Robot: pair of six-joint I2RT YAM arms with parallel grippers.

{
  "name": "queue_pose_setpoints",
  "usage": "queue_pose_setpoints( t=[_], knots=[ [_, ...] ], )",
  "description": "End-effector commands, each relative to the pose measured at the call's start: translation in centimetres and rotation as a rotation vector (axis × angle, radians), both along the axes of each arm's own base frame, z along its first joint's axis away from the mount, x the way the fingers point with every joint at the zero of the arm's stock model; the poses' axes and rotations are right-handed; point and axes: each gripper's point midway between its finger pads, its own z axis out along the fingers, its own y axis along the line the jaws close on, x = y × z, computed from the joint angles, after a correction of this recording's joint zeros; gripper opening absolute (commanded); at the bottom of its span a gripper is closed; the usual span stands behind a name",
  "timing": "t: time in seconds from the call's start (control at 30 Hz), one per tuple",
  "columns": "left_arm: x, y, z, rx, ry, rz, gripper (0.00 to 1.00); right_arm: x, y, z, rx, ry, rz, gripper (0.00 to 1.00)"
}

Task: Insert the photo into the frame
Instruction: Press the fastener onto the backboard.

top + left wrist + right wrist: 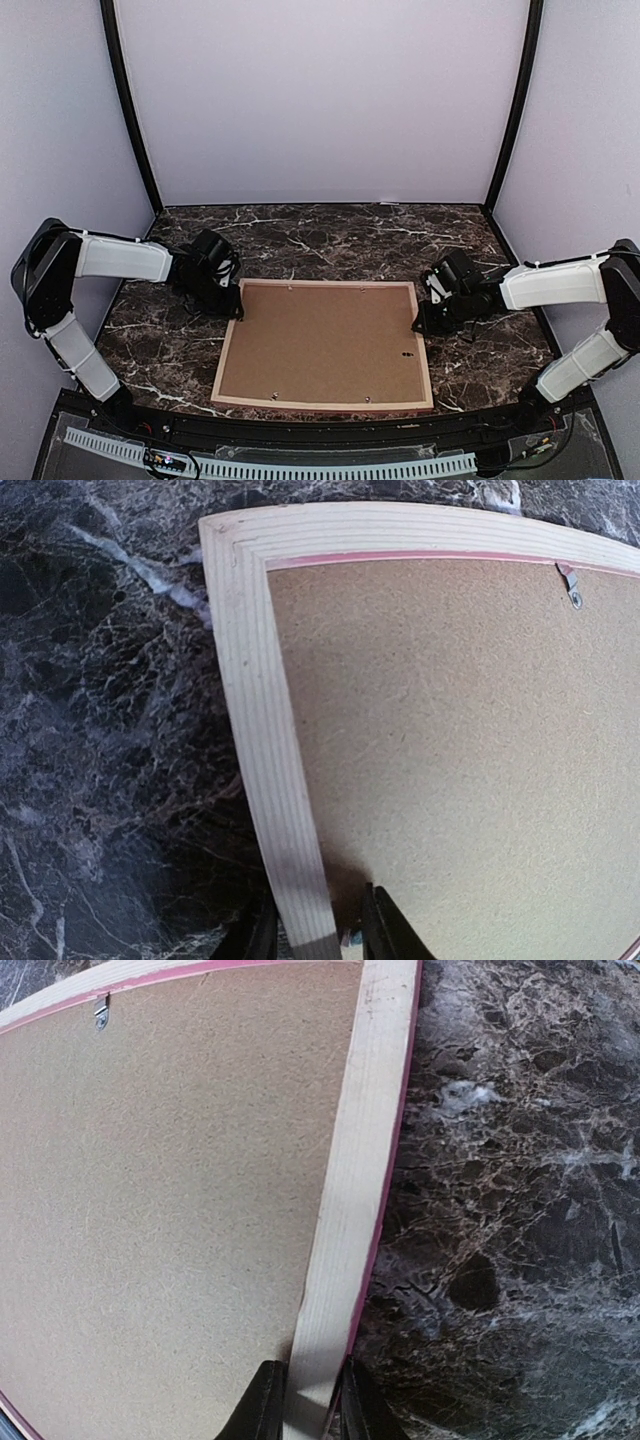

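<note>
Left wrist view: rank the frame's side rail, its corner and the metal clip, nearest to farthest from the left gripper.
1. Frame's side rail, between the left gripper's fingers.
2. Frame's corner, upper left.
3. Metal clip, upper right, past the corner.

My left arm [120, 258] and right arm [555, 285] wear smooth white shells behind the wrists, with black joints and a thin black cable [115, 237] along each. My left gripper [233, 300] and right gripper [421, 320] are blocky and black, ending in slim dark fingers [385, 930].
</note>
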Motion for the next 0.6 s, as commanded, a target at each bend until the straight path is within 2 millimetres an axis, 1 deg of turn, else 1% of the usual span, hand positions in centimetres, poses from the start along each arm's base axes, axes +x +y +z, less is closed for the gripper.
queue_pose_setpoints(
  t=[0.0,0.17,0.47,0.57],
  knots=[
    [-2.15,0.87,-0.18,0.01,0.064,-0.018,0.31,0.22,-0.83,-0.54,-0.051,0.004,0.0,0.21],
    [-2.43,0.98,-0.1,0.012,0.076,-0.031,0.31,0.26,-0.75,-0.49,-0.049,0.005,0.001,0.21],
    [-2.3,1.21,0.23,0.009,0.073,-0.028,0.3,0.26,-0.75,-0.59,-0.054,0.01,0.002,0.2],
    [-2.01,1.26,0.59,-0.001,0.059,-0.018,0.32,0.31,-0.7,-0.59,-0.052,0.01,0.002,0.2]
  ],
)
